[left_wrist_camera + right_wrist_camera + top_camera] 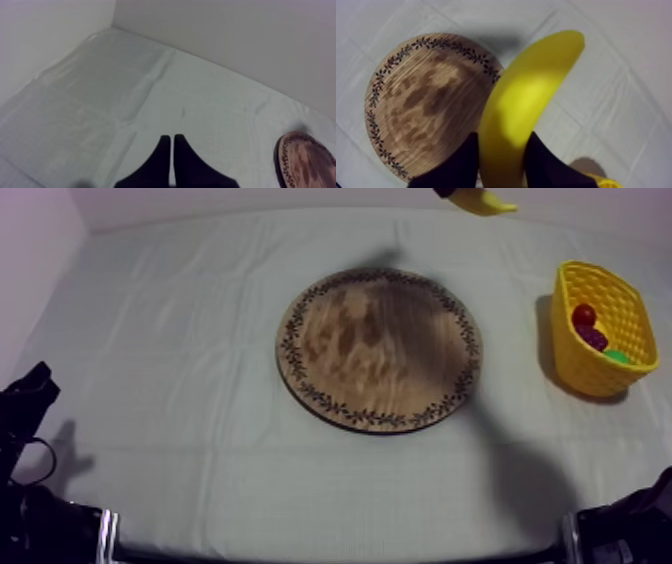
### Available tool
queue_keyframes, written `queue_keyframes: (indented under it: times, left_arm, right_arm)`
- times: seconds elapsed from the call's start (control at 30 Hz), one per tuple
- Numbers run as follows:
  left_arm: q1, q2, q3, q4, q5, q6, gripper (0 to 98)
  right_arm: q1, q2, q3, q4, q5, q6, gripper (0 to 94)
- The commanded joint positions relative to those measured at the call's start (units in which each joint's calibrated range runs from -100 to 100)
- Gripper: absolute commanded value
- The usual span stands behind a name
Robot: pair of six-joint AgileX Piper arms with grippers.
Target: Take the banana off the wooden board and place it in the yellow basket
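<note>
Banana [528, 95] clamped in right jaws, up past board [380, 348] | left jaws together over bench [150, 90] | yellow basket [600, 376] contents half hidden, small red fruit [583, 315] peeking

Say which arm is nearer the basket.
Right. The right arm holds the banana aloft just past the board toward the basket; the left arm rests at the opposite side, beyond the board.

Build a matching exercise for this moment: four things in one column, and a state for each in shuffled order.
1. banana
2. wooden board
3. yellow basket
4. left claw

A. shut on nothing
B. holds a small red fruit
C. gripped by the right claw
D. nothing lying on it

Pairs: 1-C, 2-D, 3-B, 4-A
</note>
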Motion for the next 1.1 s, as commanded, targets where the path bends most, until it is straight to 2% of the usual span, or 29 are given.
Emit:
queue_keyframes:
  times: [0.0, 0.23, 0.47, 0.87, 1.07]
  left_arm:
    - [-0.02, 0.02, 0.03, -0.01, 0.0, 0.0, 0.1]
    - [-0.02, 0.02, 0.03, -0.01, 0.0, 0.0, 0.1]
    - [-0.02, 0.02, 0.03, -0.01, 0.0, 0.0, 0.1]
    - [-0.02, 0.02, 0.03, -0.01, 0.0, 0.0, 0.1]
    - [-0.02, 0.02, 0.03, -0.01, 0.0, 0.0, 0.1]
  right_arm:
    - [0.58, -0.24, 0.19, -0.46, 0.2, -0.48, 19.1]
    - [4.35, -3.5, 4.0, -1.76, 0.6, -2.42, 20.3]
    - [11.05, -11.67, 16.18, -1.89, 0.46, -2.84, 20.3]
    - [25.22, -22.58, 33.07, -0.35, 0.25, 0.33, 20.4]
    - [27.63, -21.84, 36.31, 0.72, -1.05, 1.19, 20.5]
